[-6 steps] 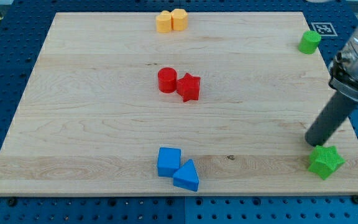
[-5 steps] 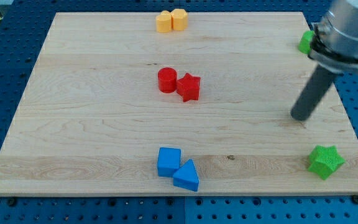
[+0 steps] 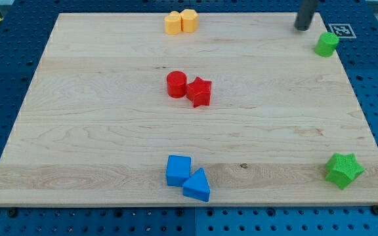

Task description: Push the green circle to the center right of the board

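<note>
The green circle (image 3: 327, 44) sits at the board's top right corner, at the right edge. My tip (image 3: 302, 28) is at the view's top, just up and left of the green circle, a small gap apart from it. The green star (image 3: 344, 170) lies at the bottom right corner.
A red circle (image 3: 176, 85) touches a red star (image 3: 200, 92) near the board's middle. A blue cube (image 3: 178, 170) and a blue triangle (image 3: 197, 185) touch at the bottom middle. Two yellow blocks (image 3: 181, 21) sit side by side at the top edge.
My tip has moved from beside the green star at the bottom right up along the right side to the top, next to the green circle. No block has moved.
</note>
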Controlling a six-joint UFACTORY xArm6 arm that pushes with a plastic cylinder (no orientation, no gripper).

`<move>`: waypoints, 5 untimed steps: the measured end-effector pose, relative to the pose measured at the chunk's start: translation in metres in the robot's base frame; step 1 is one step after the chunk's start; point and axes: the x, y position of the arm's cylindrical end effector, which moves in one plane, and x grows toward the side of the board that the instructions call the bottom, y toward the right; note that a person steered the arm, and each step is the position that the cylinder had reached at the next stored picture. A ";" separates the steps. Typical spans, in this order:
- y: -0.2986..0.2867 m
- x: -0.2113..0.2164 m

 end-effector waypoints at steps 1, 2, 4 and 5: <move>0.023 0.015; 0.015 0.049; 0.003 0.109; 0.009 0.134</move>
